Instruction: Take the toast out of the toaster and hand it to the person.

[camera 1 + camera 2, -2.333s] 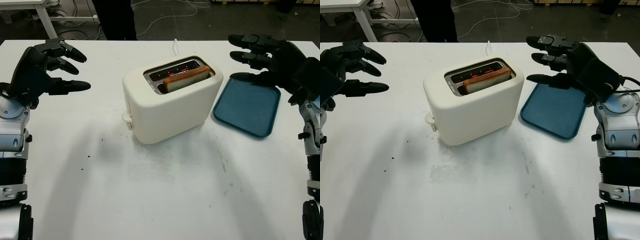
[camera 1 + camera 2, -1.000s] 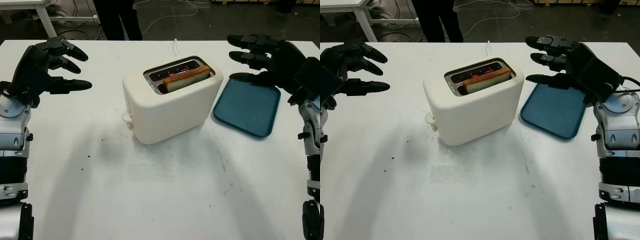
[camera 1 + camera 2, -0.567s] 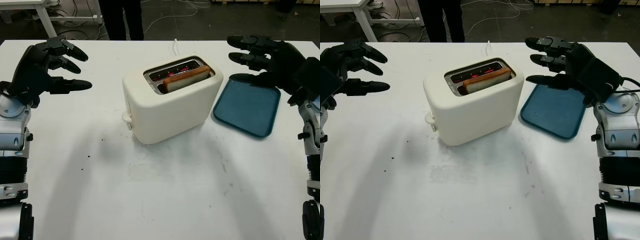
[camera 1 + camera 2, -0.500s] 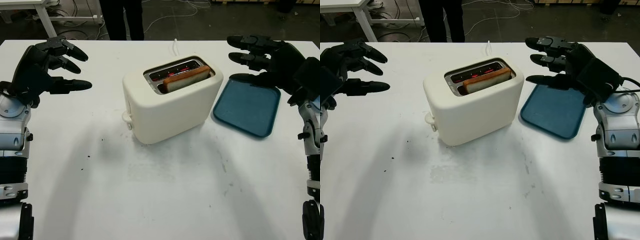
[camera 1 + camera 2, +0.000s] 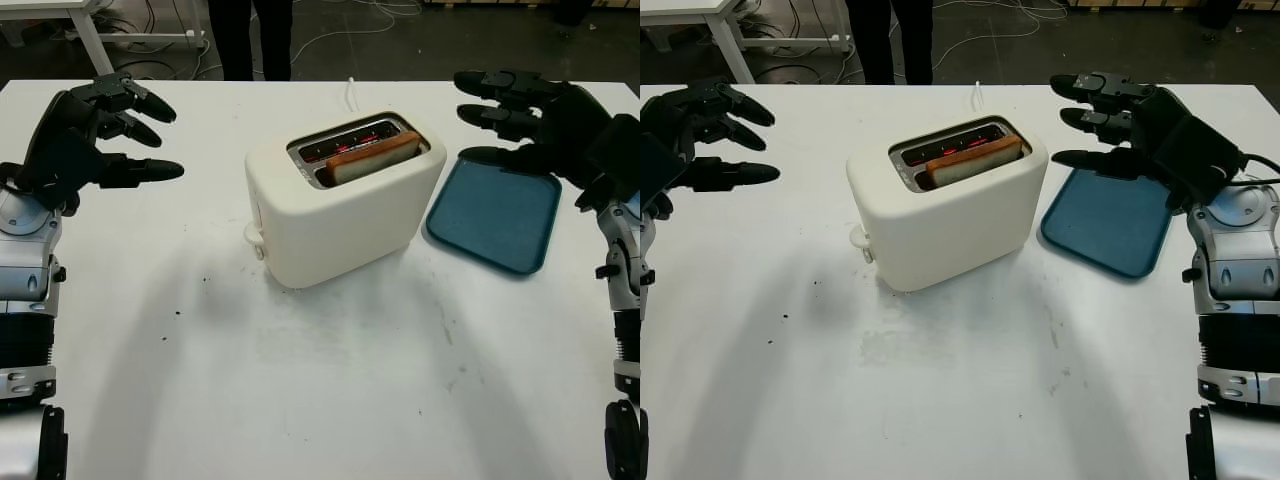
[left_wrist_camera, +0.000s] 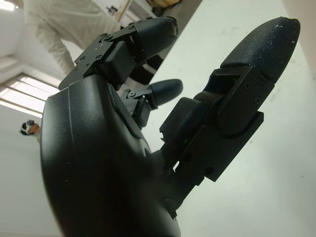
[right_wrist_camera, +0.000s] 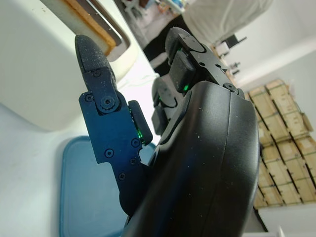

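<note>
A cream toaster (image 5: 340, 205) stands mid-table with a slice of toast (image 5: 372, 158) sticking up from its near slot; red elements glow in the far slot. My left hand (image 5: 85, 140) hovers open above the table's far left, well away from the toaster. Over the far edge of a blue tray, just right of the toaster, my right hand (image 5: 535, 115) hangs open. In the right wrist view the toaster (image 7: 44, 64) and the toast's edge (image 7: 91, 22) lie beyond the fingers. A person's dark legs (image 5: 250, 35) stand behind the table.
A blue tray (image 5: 495, 210) lies flat on the white table (image 5: 330, 380) to the toaster's right. The toaster's white cord (image 5: 352, 92) runs off the far edge. Another white table (image 5: 60, 15) stands at the back left, with cables on the dark floor.
The person's legs behind the table have shifted a little to the right. Both hands, the toaster and the toast have stayed put.
</note>
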